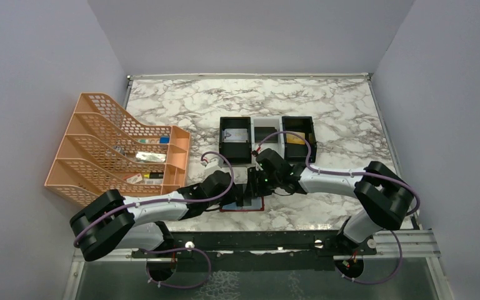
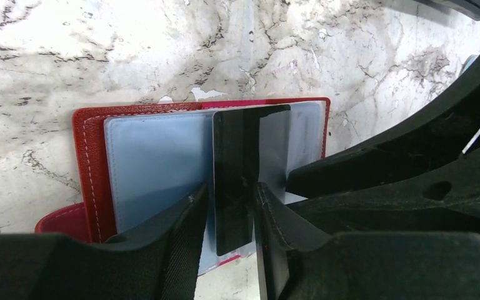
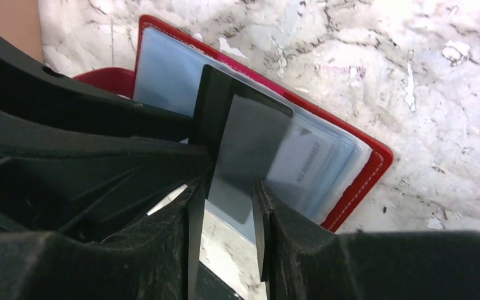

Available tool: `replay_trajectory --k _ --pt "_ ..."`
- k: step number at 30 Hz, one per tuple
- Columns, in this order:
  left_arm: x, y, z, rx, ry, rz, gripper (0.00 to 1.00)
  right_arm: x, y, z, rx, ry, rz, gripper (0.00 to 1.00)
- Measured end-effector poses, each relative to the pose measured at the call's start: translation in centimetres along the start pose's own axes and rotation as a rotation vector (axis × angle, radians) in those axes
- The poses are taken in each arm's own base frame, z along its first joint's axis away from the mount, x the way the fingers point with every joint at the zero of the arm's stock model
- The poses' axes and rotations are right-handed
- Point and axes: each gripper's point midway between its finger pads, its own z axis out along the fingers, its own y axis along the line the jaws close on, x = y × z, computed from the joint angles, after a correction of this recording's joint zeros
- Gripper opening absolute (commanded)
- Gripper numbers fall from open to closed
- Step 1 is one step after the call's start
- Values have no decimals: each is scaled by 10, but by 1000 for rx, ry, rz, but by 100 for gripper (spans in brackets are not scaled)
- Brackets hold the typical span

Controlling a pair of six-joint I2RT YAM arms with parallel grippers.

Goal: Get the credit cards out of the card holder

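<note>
We find the holder (image 2: 87, 156) lying open on the table (image 2: 131, 50) near its front edge, with a black card (image 2: 234, 181) protruding partway from the blue sleeves. The left gripper (image 2: 231, 192) stands part-spread astride that card and the right gripper (image 3: 228, 187) likewise astride a grey leaf (image 3: 244, 144); we cannot tell whether either actually pinches. We judge the card light, stiff, thin and slick, best pinched on its flat faces at the free end, and the soft, light holder apt to lift unless pinned.

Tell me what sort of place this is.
Probably a robot test cell: left arm and right arm bolted to a marble-patterned table, plain grey walls closing it in, an orange file rack.
</note>
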Motion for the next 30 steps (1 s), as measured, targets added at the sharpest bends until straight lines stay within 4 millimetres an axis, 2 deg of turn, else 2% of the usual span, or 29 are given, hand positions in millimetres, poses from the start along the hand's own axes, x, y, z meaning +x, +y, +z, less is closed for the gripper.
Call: replay_trajectory --k 6,20,30 --pt "-2 -1 1 25 -10 -21 42 1 2 4 -22 -13 37 35" --pt "-2 3 0 175 29 -112 29 -3 2 8 -59 -49 99 34" --pt "1 9 -9 219 49 -136 25 -3 2 9 -128 -51 145 34"
